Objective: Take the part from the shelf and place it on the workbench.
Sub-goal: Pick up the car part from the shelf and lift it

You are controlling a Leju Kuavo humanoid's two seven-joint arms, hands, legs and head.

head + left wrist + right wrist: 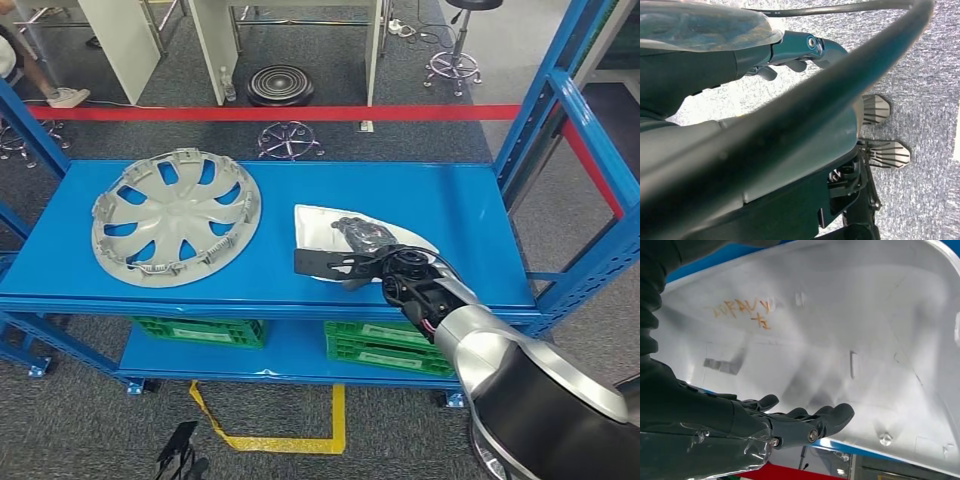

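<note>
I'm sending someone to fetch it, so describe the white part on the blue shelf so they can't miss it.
On the blue shelf's top deck, look right of the silver wheel cover. The white part lies under the robot's right hand. It is a smooth white shell with no spokes, and orange handwriting inside.

Bare shelf lies right of the white part and between it and the hubcap. The blue upright seems to limit the right.
</note>
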